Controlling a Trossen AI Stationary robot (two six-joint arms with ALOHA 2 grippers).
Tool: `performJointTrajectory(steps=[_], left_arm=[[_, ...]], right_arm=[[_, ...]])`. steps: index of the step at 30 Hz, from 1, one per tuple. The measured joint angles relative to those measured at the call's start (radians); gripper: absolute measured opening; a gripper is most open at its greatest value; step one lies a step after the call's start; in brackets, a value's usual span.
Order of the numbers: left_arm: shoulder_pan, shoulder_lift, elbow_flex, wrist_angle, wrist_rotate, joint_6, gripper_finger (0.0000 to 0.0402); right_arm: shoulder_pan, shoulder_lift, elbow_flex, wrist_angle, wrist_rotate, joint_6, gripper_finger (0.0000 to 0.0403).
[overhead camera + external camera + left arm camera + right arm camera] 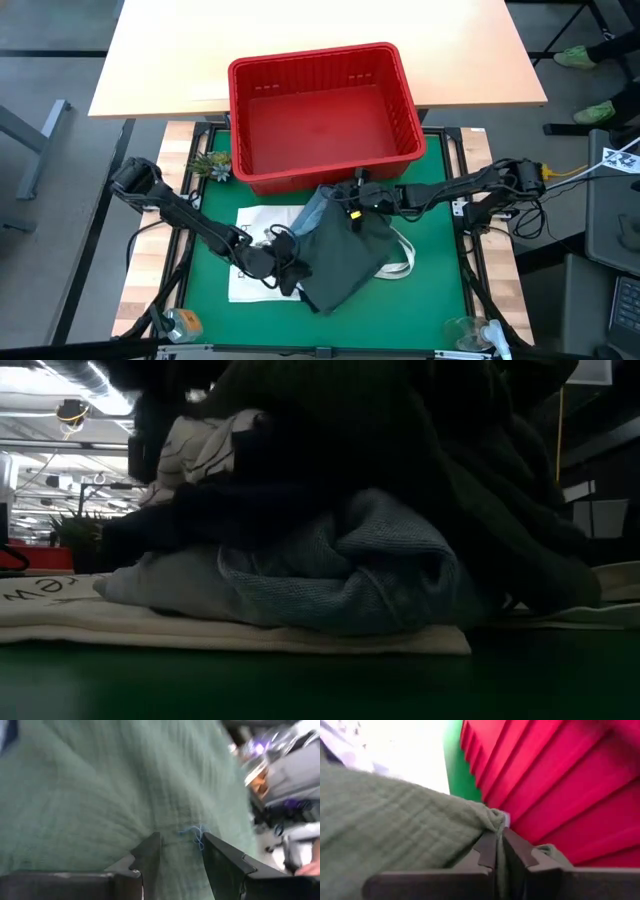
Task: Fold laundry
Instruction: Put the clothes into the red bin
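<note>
Lying heaped at the middle of the green mat [440,270], partly over a white tote bag [255,225]: the laundry, with a dark olive green garment [345,260] draped on top, light blue denim [360,575] low in the pile, a navy piece [250,510] above that and a white leaf-printed one [205,450] behind; pinched at one edge, apparently to lift and spread the olive cloth for a fold. Clamped shut on a corner of the dark olive green garment, close against the red basket's [320,115] near wall: right gripper [499,851], fingers pressed together over a thin fold of cloth. Set at the garment's other side, toward the front-left of the pile: left gripper [181,854], fingers parted with a bunch of olive fabric and a loose blue thread between them (held or merely resting there, could not be told). Left little room on the basket side, its wall standing just beside the gripped corner; found open mat to the right and front of the pile, with the tote's handles [405,262] trailing across it; judged the front and right as the freer way to draw the cloth out flat.
</note>
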Motion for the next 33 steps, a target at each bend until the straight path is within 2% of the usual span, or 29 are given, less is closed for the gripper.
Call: performJointTrajectory(steps=[7, 16, 19, 27, 33], left_arm=[[-0.022, 0.106, 0.000, 0.002, 0.100, -0.034, 0.0137], [-0.048, 0.131, 0.000, 0.005, 0.104, -0.062, 0.0137], [-0.050, 0.131, 0.000, 0.005, 0.104, -0.061, 0.0137], [-0.051, 0.131, 0.000, 0.005, 0.104, -0.062, 0.0137], [-0.051, 0.131, 0.000, 0.005, 0.104, -0.062, 0.0137]], right_arm=[[-0.026, 0.078, 0.001, -0.016, -0.018, 0.006, 0.0021], [-0.027, 0.078, 0.024, -0.067, -0.063, 0.003, 0.0029], [-0.027, 0.078, 0.064, -0.148, -0.079, 0.003, 0.0063], [-0.025, 0.078, 0.235, -0.430, -0.015, 0.030, 0.0205], [-0.027, 0.075, 0.450, -0.811, -0.008, 0.040, 0.0251]])
